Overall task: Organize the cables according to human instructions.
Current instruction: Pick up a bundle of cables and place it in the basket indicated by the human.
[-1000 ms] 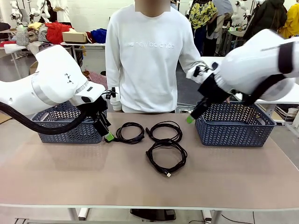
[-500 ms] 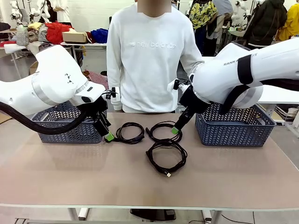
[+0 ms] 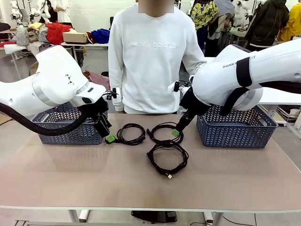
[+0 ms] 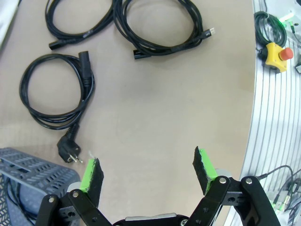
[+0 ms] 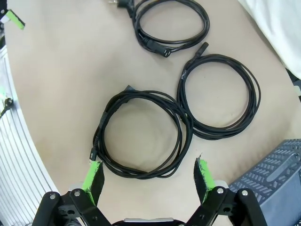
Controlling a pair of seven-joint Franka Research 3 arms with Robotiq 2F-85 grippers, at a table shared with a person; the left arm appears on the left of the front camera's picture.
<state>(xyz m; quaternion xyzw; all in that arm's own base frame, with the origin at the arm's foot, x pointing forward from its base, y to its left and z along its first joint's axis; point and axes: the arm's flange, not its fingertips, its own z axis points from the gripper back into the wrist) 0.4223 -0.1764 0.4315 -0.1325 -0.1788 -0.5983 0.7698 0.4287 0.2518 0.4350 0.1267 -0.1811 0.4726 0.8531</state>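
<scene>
Three black cable coils lie mid-table: a left coil (image 3: 130, 133), a far coil (image 3: 165, 132) and a front coil (image 3: 167, 157). My right gripper (image 3: 175, 132) hangs open over the far coil's right edge. In its wrist view the right gripper (image 5: 149, 175) is open, and the front coil (image 5: 141, 134) lies just beyond its fingertips, with the far coil (image 5: 218, 96) and the left coil (image 5: 171, 23) farther off. My left gripper (image 3: 109, 138) is open beside the left coil. From the wrist, the left gripper (image 4: 148, 172) holds nothing, and the plug-ended coil (image 4: 56, 94) is ahead to the left.
A blue-grey basket (image 3: 66, 127) stands at the left and another basket (image 3: 235, 127) at the right. A person in a white sweater (image 3: 150, 56) stands at the far edge. The table's metal rail (image 4: 277, 117) and a yellow stop button (image 4: 275, 55) are at the near side.
My right arm has swung left from above the right basket to the far coil, then nearly stopped. The left arm and the coils have not moved.
</scene>
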